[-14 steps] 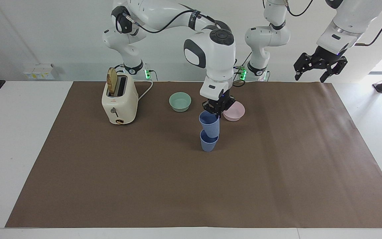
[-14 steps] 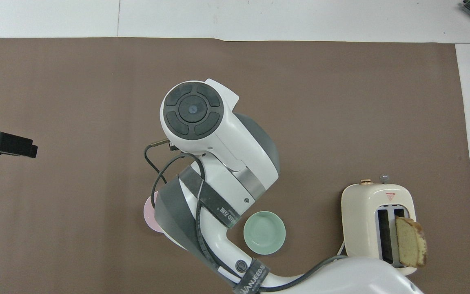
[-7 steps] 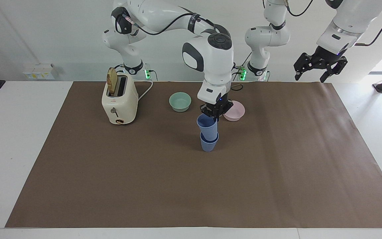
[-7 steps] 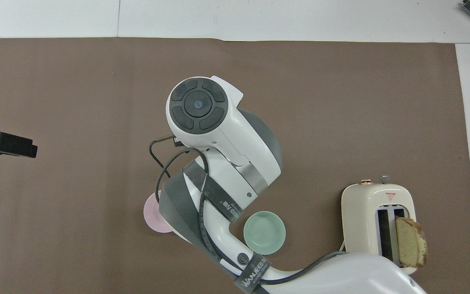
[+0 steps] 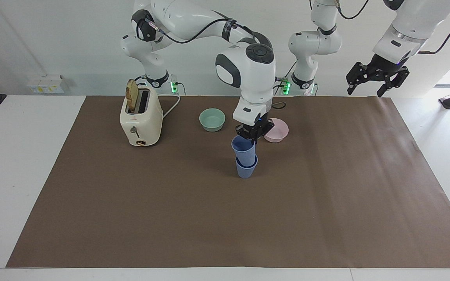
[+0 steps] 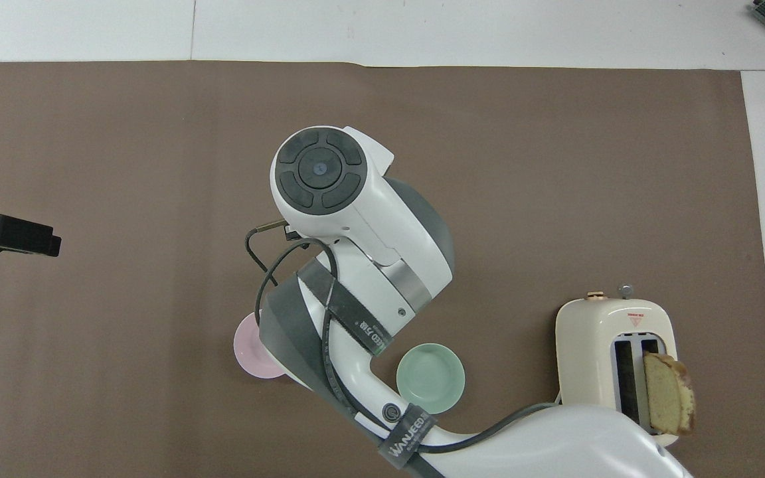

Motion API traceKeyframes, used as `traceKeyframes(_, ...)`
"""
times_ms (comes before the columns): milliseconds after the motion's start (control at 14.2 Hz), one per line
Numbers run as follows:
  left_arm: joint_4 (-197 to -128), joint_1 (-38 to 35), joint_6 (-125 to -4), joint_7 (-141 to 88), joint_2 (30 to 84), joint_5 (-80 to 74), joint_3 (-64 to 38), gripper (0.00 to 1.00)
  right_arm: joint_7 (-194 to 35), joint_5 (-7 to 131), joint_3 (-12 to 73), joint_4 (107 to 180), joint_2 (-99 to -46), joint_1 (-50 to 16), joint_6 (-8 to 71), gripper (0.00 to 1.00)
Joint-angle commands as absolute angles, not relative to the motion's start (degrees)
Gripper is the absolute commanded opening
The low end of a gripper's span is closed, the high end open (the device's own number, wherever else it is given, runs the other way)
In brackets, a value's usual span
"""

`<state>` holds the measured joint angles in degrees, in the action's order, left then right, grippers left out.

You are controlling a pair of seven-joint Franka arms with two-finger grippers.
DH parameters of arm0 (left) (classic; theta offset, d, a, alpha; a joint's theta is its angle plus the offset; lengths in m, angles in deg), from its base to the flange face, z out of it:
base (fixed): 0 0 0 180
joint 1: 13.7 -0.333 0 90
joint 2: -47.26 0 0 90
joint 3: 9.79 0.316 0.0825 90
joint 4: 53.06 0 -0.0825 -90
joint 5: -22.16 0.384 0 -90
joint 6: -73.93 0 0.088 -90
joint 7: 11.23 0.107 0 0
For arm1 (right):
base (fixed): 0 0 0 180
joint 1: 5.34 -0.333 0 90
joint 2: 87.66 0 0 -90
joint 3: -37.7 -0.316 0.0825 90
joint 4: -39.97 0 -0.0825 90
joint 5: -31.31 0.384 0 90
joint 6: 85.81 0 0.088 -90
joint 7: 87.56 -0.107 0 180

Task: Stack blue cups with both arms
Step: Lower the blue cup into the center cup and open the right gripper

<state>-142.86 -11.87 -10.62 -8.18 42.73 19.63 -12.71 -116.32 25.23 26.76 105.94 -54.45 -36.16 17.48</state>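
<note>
Black strap on the right arm [image 6: 356,318] reads "WANJEED" in white; no other writing is legible. Since a second ago, the right gripper [image 5: 253,137] has come lower with the upper blue cup [image 5: 243,149], which now sits deeper in the lower blue cup [image 5: 246,168] standing mid-mat; the gripper is pinched shut on the upper cup's rim. The left gripper [image 5: 377,76] has stayed raised over the middle of the mat's side at its own end, fingers spread, waiting. Nearer the robots lie a pink bowl [image 5: 279,130] just beside the gripper, a green bowl [image 5: 212,119], and a cream toaster [image 5: 140,119] holding toast [image 5: 132,96]. Overhead, the right arm hides both cups.
</note>
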Motion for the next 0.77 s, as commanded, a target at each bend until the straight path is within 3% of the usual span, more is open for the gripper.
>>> traceKeyframes(0, -144.0, -12.6, -10.5, -7.6, 41.4, 20.4, -13.1, 1.0, -117.5, 23.8, 26.1, 105.6, -53.7, -35.7, 17.1, 0.0)
traceKeyframes(422, -144.0, -12.6, -10.5, -7.6, 41.4, 20.4, -13.1, 1.0, -117.6, 23.9, 26.1, 106.4, -53.1, -35.8, 18.0, 0.0)
traceKeyframes(633, -144.0, -12.6, -10.5, -7.6, 41.4, 20.4, -13.1, 1.0, -116.2, 23.7, 26.1, 106.4, -53.0, -35.7, 19.9, 0.35)
traceKeyframes(703, -144.0, -12.6, -10.5, -7.6, 41.4, 20.4, -13.1, 1.0, -116.2, 23.7, 26.1, 106.4, -52.9, -35.8, 20.1, 0.68)
